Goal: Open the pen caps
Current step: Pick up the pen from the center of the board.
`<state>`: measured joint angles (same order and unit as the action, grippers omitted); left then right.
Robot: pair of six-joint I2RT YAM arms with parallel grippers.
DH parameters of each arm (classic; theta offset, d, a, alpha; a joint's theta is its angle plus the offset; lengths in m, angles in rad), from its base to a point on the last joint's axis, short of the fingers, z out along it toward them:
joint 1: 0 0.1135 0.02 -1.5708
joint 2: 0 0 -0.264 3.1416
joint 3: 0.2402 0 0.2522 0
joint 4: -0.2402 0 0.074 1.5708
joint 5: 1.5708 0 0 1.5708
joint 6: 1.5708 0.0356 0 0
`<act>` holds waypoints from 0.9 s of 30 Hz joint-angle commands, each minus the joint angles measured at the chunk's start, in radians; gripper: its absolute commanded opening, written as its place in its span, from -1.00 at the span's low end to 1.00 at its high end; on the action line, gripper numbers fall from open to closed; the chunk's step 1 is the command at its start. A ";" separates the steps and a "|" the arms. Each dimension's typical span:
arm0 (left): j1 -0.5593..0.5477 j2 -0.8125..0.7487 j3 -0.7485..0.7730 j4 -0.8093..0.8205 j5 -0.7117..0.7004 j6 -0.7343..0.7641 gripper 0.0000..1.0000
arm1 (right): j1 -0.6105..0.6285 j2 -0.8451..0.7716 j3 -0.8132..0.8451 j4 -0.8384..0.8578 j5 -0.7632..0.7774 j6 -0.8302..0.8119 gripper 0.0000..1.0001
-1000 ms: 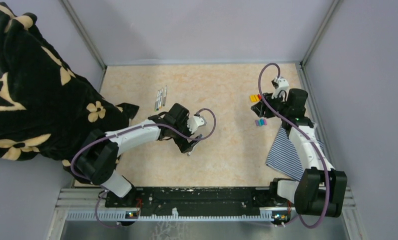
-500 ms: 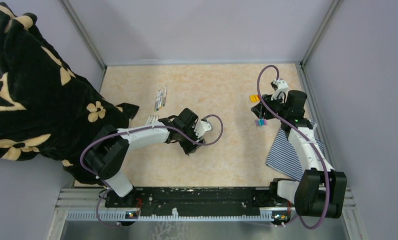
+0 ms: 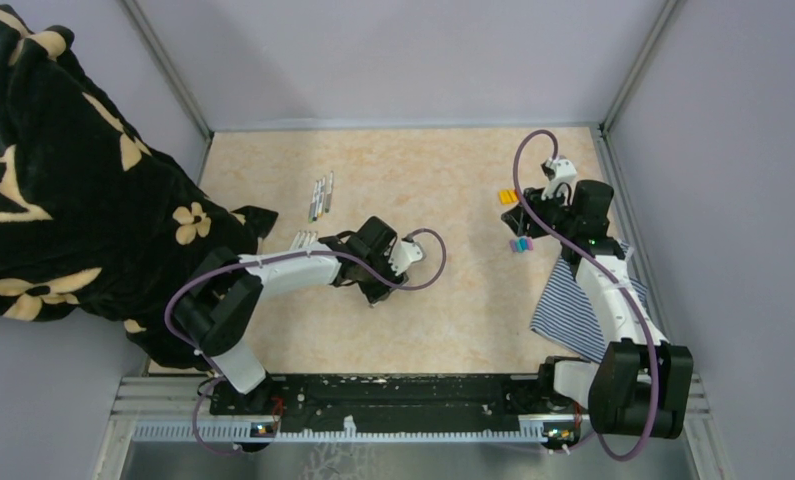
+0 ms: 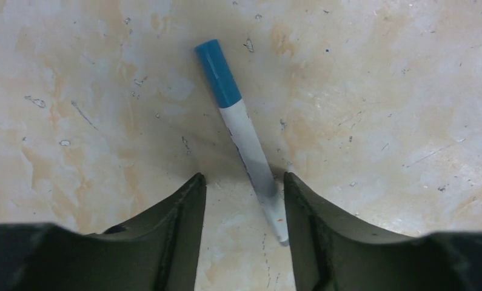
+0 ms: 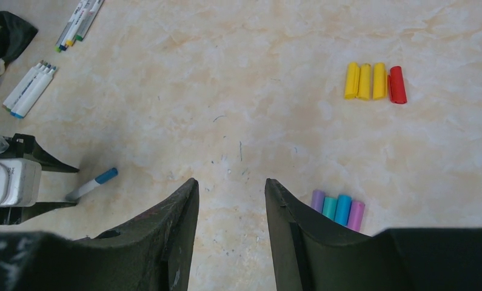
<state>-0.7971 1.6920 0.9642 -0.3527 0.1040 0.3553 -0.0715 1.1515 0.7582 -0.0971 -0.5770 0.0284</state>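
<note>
We take the blue-capped pen (image 4: 253,160) as our marker. It lies flat on the table (image 3: 453,170) with its blue cap (image 4: 218,73) on, pointing away from the left wrist camera.

Far to the left of that pen, a black flowered blanket (image 3: 63,180) spills over the table's edge. Also left of the pen and beyond it lie two bunches of pens, one bunch (image 3: 320,197) farther off and the other (image 3: 302,240) closer. We judge them uncapped, though their ends are too small to be sure.

The left gripper (image 4: 243,180) is down over the pen itself. Its jaws are spread, and the white barrel runs between them, close against one finger (image 4: 299,206); nothing is clamped.

Well apart to the right of the pen, loose caps sit in two tidy rows. The yellow ones and a red one (image 5: 364,80) are on the far side, and purple, teal, blue and pink (image 5: 343,209) are nearer. The right gripper (image 5: 231,185) hovers just beside that nearer row, jaws parted and empty, facing the pen. Further right lies a striped cloth (image 3: 573,300).

We judge this to be the last capped pen, and the step in hand is picking it up. Next, the left jaws should close on the barrel, clear of the cap, then lift and carry it toward the right gripper. That gripper must pinch the blue cap alone and pull along the pen's axis. The barrel sits off-centre in the jaws, so it may swivel as they close.
</note>
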 commanded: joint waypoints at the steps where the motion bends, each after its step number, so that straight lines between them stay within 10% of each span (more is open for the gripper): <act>1: -0.007 0.042 -0.010 -0.004 -0.013 -0.004 0.02 | 0.013 -0.035 -0.004 0.046 -0.004 -0.006 -0.11; 13: -0.007 0.054 0.002 -0.010 -0.009 -0.009 -0.99 | 0.019 -0.018 0.007 0.040 -0.083 -0.002 0.24; 27: 0.007 -0.092 0.033 0.002 0.012 0.077 -1.00 | 0.047 0.115 0.079 0.005 -0.302 0.092 0.40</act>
<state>-0.7948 1.6825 0.9710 -0.3351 0.0868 0.3756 -0.0525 1.2373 0.7677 -0.1131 -0.7750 0.0734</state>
